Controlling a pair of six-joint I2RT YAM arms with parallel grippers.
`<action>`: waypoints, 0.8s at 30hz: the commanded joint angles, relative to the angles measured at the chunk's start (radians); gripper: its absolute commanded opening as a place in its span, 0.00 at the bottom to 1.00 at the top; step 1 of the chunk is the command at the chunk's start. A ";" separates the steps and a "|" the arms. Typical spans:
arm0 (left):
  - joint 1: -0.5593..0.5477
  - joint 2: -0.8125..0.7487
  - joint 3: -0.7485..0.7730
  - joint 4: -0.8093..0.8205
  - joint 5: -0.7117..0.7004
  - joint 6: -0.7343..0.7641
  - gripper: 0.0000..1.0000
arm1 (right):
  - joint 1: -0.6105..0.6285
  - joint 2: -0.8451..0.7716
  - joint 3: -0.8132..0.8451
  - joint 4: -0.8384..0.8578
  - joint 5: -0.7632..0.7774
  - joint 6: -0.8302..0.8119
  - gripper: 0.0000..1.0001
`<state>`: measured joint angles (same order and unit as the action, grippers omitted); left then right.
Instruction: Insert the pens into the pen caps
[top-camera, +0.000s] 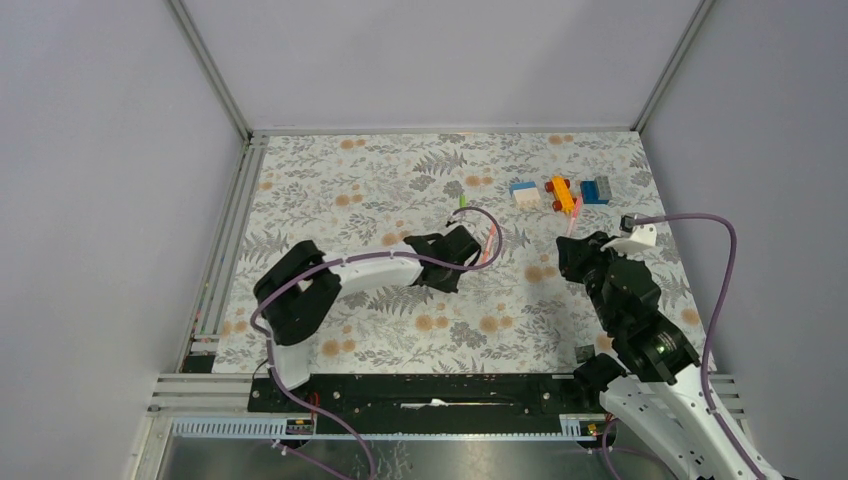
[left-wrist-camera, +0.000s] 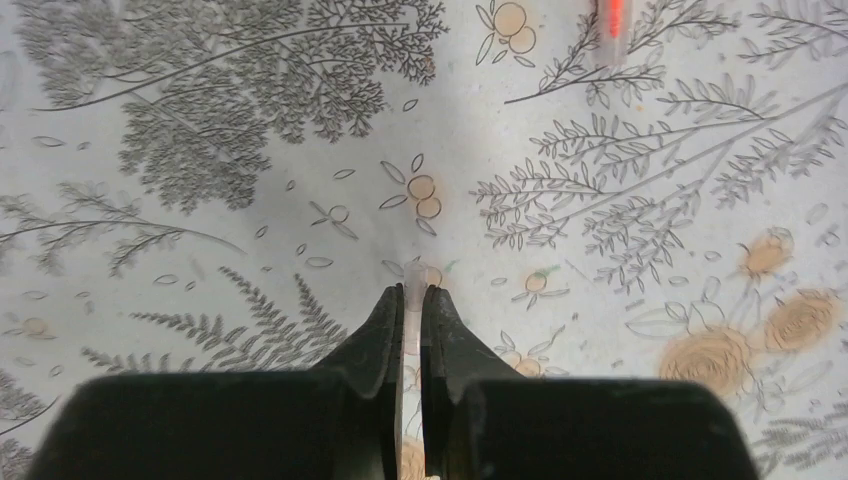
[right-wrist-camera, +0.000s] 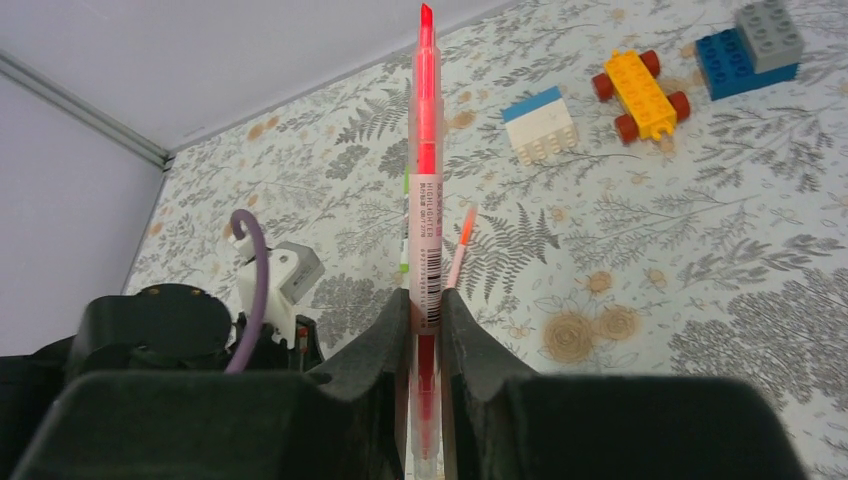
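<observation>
My right gripper is shut on a pink-red pen with a clear barrel and a barcode label. The pen sticks straight out past the fingertips, above the mat. In the top view this gripper is at centre right and the pen points away. My left gripper is shut on a small clear, pale pen cap just above the mat, and shows at the centre of the top view. A second pink pen lies beside it. A white pen with a green end lies just beyond.
Three toy blocks stand at the back right: a white-blue one, a yellow-red car and a blue-grey one. The loose pink pen also shows in the right wrist view and the left wrist view. Grey walls close the mat in.
</observation>
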<state>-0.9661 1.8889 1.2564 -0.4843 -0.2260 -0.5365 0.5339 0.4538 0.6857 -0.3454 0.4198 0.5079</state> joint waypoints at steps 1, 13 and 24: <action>0.002 -0.182 -0.077 0.140 -0.053 0.049 0.00 | -0.003 0.025 -0.023 0.131 -0.050 -0.026 0.00; 0.003 -0.555 -0.305 0.418 -0.116 0.130 0.00 | -0.003 0.074 -0.092 0.323 -0.143 -0.043 0.00; 0.042 -0.793 -0.442 0.599 -0.087 0.065 0.00 | -0.003 0.076 -0.159 0.516 -0.312 -0.034 0.00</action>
<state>-0.9520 1.1606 0.8471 -0.0235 -0.3176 -0.4252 0.5339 0.5323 0.5426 0.0319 0.1947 0.4774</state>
